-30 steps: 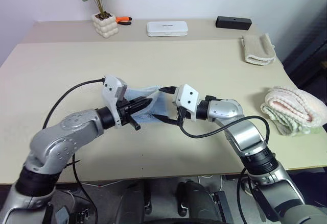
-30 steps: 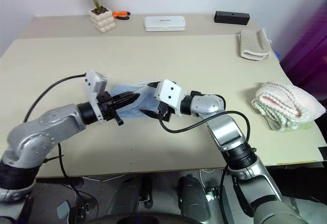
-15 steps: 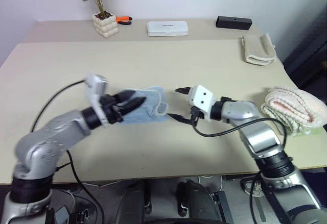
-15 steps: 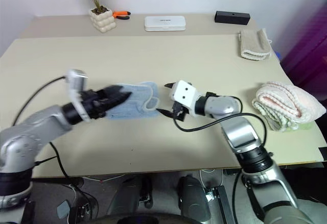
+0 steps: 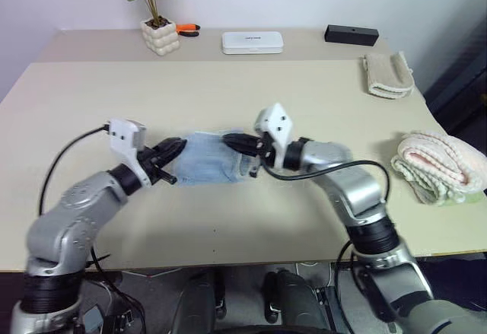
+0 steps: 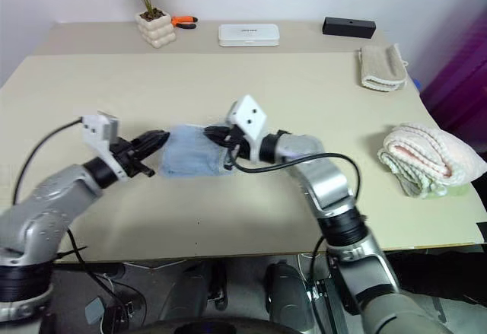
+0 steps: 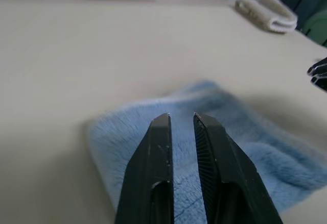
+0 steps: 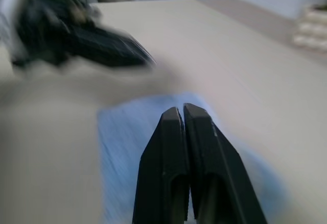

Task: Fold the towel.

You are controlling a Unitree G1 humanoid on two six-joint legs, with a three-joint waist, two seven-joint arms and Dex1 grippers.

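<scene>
We find the towel [image 5: 215,160] lying folded and flat on the table [image 5: 251,90], midway between its left and right edges, nearer the front edge. Left gripper [image 7: 181,119] hovers at its left end, fingers slightly parted, holding nothing. Right gripper [image 8: 179,110] is above its right end, fingers pressed together, empty.

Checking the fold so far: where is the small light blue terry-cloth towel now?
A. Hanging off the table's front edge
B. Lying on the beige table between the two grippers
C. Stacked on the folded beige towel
B: the light blue terry-cloth towel lies on the beige table, with the left gripper and right gripper at its opposite ends.
</scene>
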